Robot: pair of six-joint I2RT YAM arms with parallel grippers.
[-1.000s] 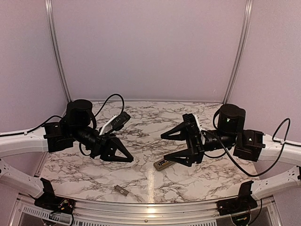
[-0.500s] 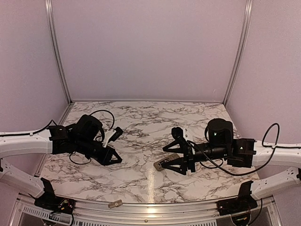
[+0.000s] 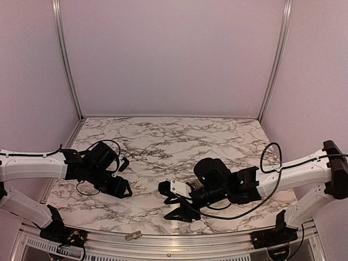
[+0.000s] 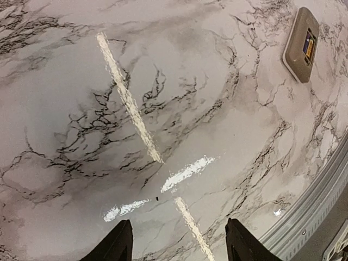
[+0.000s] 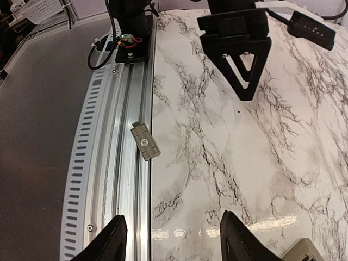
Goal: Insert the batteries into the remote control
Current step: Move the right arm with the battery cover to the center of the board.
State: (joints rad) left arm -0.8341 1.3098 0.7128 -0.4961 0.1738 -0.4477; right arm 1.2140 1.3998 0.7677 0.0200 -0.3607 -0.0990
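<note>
**Lying back-up, nothing gripped**

Top view: the left arm [image 3: 32, 166] stretches low over the bench's [image 3: 163, 136] left front, left claw [image 3: 124, 190] released. The right arm [image 3: 293, 168] reaches across to the middle front, right claw [image 3: 166, 202] also released. A grey piece [image 3: 133, 235] lies on the front rail [image 3: 217, 246].

Left wrist: parted fingers [image 4: 117, 247]; the remote [image 4: 302, 43] lies back-up near the front edge, a purple-and-yellow strip in its opening, print unreadable.

Right wrist: fingers apart, nothing between; the grey piece's round mark is unreadable.

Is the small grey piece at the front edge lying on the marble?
No, the small grey piece lies on the ribbed metal rail, right beside the marble top.
</note>
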